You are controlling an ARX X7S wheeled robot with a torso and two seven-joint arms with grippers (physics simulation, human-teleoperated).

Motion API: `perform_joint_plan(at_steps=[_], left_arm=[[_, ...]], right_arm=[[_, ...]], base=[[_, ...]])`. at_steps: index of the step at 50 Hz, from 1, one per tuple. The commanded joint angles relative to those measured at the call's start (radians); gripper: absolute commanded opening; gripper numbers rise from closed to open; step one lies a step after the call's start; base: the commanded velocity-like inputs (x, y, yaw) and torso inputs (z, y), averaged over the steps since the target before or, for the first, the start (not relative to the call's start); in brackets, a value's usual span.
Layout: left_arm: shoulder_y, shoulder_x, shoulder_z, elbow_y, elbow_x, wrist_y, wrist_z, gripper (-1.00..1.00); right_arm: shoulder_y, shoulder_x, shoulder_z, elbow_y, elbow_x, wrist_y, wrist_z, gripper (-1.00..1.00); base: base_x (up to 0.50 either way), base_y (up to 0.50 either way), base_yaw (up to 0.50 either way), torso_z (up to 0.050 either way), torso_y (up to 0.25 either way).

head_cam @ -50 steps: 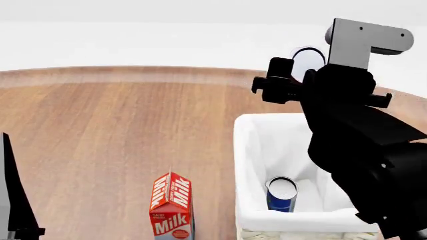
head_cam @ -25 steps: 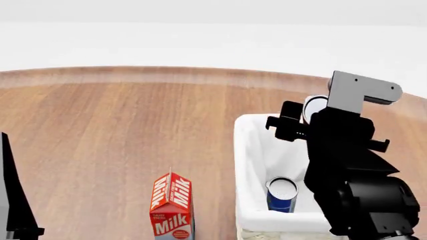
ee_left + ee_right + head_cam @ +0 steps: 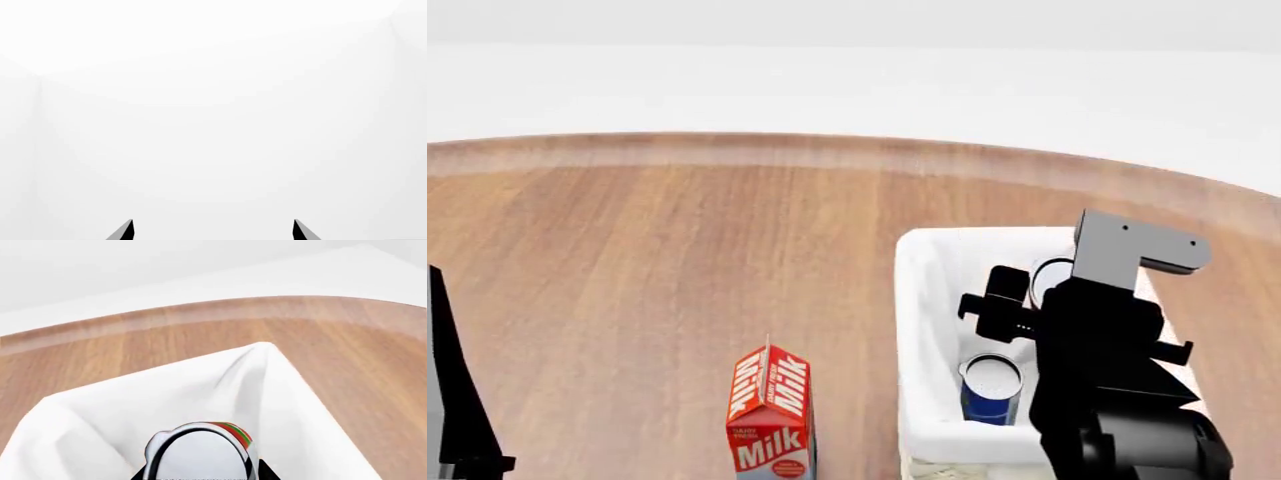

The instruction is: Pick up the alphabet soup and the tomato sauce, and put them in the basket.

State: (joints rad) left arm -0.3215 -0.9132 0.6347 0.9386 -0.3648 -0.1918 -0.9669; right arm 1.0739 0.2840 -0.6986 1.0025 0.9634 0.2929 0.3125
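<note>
Head view, lower right: right gripper [image 3: 1028,305], fingers clamped on red-and-green tomato sauce can [image 3: 200,450], hangs inside white-lined wicker basket [image 3: 924,300] beside blue alphabet soup can [image 3: 990,390] already inside; next, release; left gripper [image 3: 212,231] fingers apart, idle.

I see a white basket [image 3: 924,300] on my brown wooden table [image 3: 667,250]. A blue can [image 3: 989,392] with a silver top sits inside. My black arm [image 3: 1101,380] carries a red-and-green can [image 3: 203,452]. The milk carton [image 3: 771,410] is red and white.
</note>
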Motion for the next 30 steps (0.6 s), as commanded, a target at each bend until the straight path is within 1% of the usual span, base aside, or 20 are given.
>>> perform_joint_plan(at_steps=[1, 15, 21, 22, 30], left_arm=[[0.002, -0.003, -0.001, -0.002, -0.001, 0.002, 0.000, 1.00], [0.010, -0.006, -0.002, -0.007, 0.001, 0.013, -0.002, 1.00], [0.011, -0.009, -0.004, -0.004, 0.000, 0.012, -0.004, 1.00], [0.010, -0.006, -0.002, -0.006, 0.001, 0.011, -0.003, 1.00], [0.010, -0.003, 0.002, -0.010, 0.004, 0.012, 0.000, 1.00]], right_arm=[[-0.004, -0.009, 0.004, 0.025, -0.044, -0.008, -0.023, -1.00], [0.002, -0.021, 0.005, 0.045, -0.046, -0.014, -0.031, -1.00], [0.013, -0.033, 0.005, 0.088, -0.051, -0.024, -0.044, -1.00], [0.018, -0.037, 0.006, 0.101, -0.050, -0.025, -0.048, 1.00], [0.012, -0.038, 0.007, 0.098, -0.050, -0.024, -0.047, 1.00]], base=[[0.00, 0.00, 0.00, 0.000, 0.000], [0.00, 0.00, 0.00, 0.000, 0.000], [0.00, 0.00, 0.00, 0.000, 0.000], [0.00, 0.00, 0.00, 0.000, 0.000], [0.00, 0.00, 0.00, 0.000, 0.000]])
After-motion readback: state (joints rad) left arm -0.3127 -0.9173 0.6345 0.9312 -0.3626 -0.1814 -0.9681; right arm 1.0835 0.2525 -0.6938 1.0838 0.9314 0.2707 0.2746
